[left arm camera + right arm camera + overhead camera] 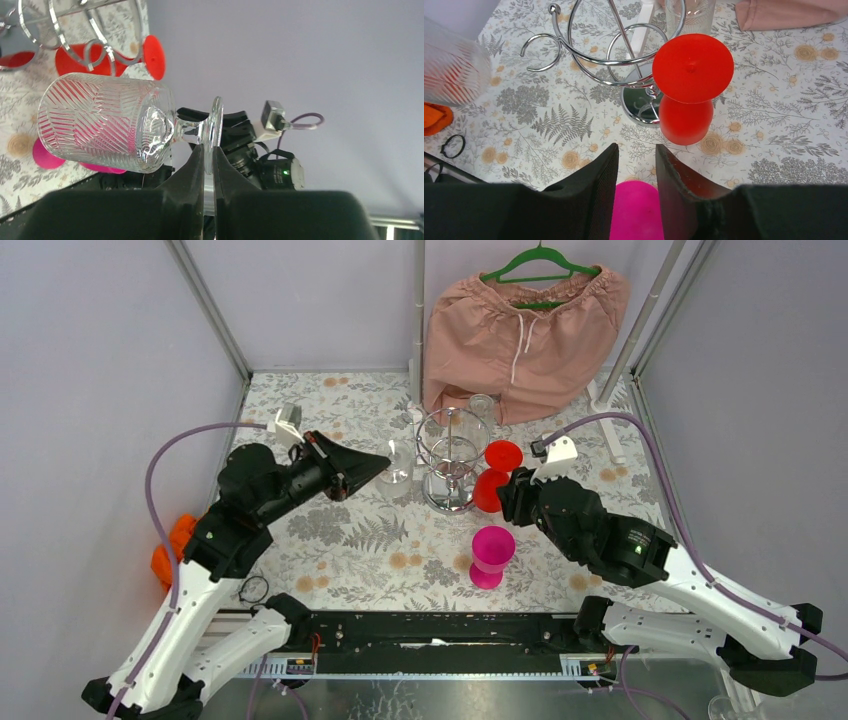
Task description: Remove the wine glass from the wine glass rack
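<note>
Here, left fingers (192, 175) clamp the clear glass (105, 122) by its foot, off the rack (636, 102). Right fingers (594, 190) stand apart, empty, facing the red glass (693, 67).

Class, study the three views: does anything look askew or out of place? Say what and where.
Pink shorts hang at the back of the table, odd among glassware. The clear wine glass is off the wine glass rack, bowl toward the table, pinched only by its foot's edge in the left gripper.
</note>
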`<state>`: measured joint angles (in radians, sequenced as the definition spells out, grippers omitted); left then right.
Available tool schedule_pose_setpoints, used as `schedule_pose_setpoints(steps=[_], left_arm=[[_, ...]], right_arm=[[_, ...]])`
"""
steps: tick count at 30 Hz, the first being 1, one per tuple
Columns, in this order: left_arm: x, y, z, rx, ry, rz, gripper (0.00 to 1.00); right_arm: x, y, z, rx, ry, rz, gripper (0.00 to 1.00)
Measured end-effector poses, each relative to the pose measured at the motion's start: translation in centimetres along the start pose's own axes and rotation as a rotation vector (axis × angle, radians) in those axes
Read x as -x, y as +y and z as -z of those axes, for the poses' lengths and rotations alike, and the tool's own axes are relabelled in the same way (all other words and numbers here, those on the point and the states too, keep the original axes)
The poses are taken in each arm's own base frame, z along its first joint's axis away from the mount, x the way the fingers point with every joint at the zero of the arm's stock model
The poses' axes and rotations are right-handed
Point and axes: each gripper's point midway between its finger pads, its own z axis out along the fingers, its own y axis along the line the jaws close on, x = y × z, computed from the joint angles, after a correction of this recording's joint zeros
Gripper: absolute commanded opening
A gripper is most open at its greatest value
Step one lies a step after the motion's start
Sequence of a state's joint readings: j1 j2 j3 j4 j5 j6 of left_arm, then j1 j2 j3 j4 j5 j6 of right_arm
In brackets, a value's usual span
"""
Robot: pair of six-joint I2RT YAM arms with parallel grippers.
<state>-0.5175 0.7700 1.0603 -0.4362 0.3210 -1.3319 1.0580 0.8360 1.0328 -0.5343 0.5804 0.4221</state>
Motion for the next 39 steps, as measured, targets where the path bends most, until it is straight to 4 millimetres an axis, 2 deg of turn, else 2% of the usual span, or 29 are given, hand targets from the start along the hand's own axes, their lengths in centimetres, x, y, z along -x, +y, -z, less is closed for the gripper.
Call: schedule_pose_setpoints(steps=[5, 9, 16, 21, 25, 31, 36, 39], left_arm=[[0.6, -3.9, 0.7, -0.086, -0.011, -0.100, 0.00], [0.6, -6.2, -0.1, -0.174, 0.016, -0.188, 0.00], [0.2, -7.4, -2.6, -0.267, 0.089, -0.280, 0.00], [-0.2, -9.6, -3.0, -0.388, 0.125, -0.356, 0.00], [-0.8, -11.8, -2.5, -0.516, 0.159, -0.408, 0.00], [-2.4, -15.2, -0.2, -0.759, 0.236, -0.440, 0.00], [-3.7, -16.2, 2.1, -0.949, 0.327, -0.414, 0.00], [-3.9, -16.5, 2.6, -1.029, 0.378, -0.374, 0.00]], right_arm=[[0.3, 0.4, 0.0, 0.014, -0.012, -0.026, 0.40], [1.0, 0.7, 0.2, 0.033, -0.037, -0.063, 0.42], [3.7, 1.1, 2.1, 0.108, -0.149, -0.154, 0.46], [6.6, 1.3, 4.5, 0.209, -0.278, -0.220, 0.50], [8.7, 2.1, 5.9, 0.285, -0.358, -0.236, 0.52], [9.7, 3.3, 6.3, 0.349, -0.390, -0.197, 0.57], [10.5, 3.8, 6.9, 0.384, -0.431, -0.159, 0.58], [10.9, 4.1, 7.4, 0.406, -0.443, -0.132, 0.59]])
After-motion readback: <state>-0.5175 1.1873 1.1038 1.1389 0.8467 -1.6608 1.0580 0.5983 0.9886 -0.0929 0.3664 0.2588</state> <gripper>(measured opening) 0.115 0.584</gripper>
